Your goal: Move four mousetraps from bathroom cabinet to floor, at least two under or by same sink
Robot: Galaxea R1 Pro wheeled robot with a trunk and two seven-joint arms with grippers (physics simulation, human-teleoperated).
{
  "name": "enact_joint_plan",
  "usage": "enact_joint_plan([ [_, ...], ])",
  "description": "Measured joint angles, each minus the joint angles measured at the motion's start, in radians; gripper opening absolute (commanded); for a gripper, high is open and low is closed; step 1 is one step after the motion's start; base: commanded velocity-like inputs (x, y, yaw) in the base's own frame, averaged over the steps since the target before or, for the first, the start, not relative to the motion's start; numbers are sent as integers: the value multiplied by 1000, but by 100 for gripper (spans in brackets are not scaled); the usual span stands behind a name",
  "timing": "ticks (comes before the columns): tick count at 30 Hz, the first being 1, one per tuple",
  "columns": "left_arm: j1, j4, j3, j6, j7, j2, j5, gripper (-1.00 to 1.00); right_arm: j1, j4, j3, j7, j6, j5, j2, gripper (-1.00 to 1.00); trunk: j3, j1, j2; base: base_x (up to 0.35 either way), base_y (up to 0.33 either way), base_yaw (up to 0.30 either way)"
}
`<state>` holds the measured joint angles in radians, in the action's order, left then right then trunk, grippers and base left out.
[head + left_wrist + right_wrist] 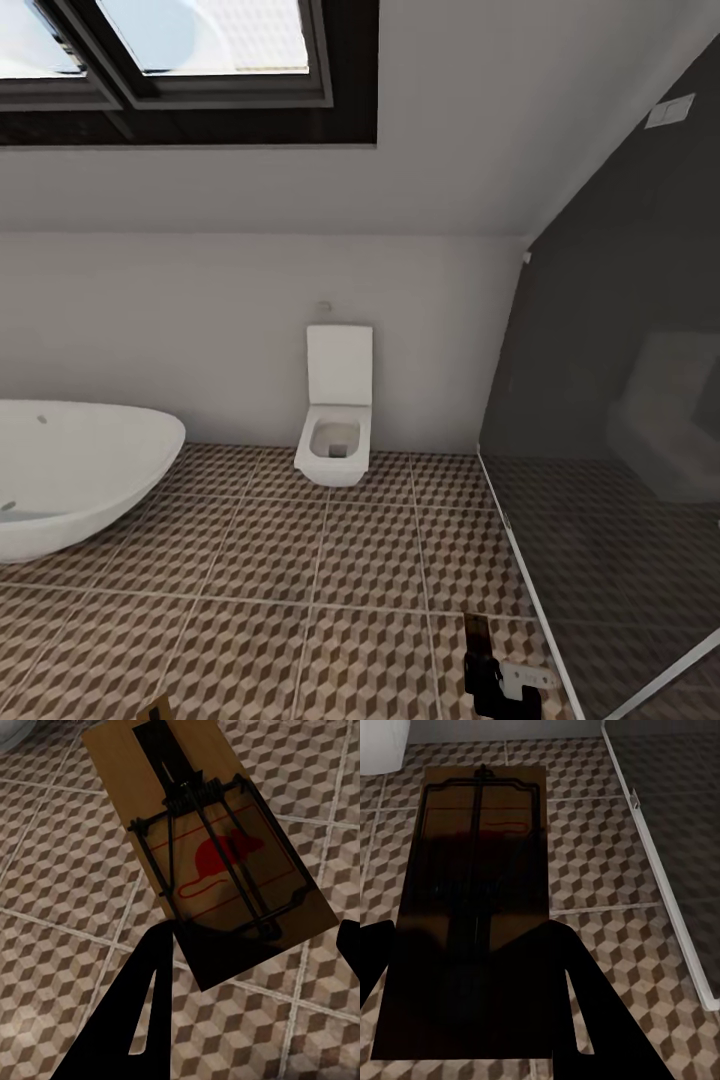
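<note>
Two traps are in hand, one per gripper, both carried above the floor [330, 590]. Largest in the head view are the bathtub [70, 480], the dark glass screen [620, 450] and the toilet [336, 405]. The left gripper [251, 945] has its fingers closed across one end of a trap [206, 847], whose long axis slants out to the left from the fingers. The right gripper [472, 967] likewise clamps the near end of the second trap [480, 892], which projects forward, shaded. The likely next move is lowering each trap flat to the tiles.
</note>
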<state>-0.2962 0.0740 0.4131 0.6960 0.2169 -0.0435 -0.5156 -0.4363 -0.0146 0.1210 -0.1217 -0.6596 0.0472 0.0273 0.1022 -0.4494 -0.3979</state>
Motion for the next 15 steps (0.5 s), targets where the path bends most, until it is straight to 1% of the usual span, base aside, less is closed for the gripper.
enact_joint_plan([
  [5, 0, 0, 0, 0, 0, 0, 0, -100, 0, 0, 0, 0, 0, 0, 0, -100, 0, 0, 0, 3, 0, 0],
  [7, 0, 0, 0, 0, 0, 0, 0, -100, 0, 0, 0, 0, 0, 0, 0, -100, 0, 0, 0, 91, 50, 0],
  [15, 0, 0, 0, 1, -1, 0, 0, -100, 0, 0, 0, 0, 0, 0, -1, -100, 0, 0, 0, 220, 170, 0],
])
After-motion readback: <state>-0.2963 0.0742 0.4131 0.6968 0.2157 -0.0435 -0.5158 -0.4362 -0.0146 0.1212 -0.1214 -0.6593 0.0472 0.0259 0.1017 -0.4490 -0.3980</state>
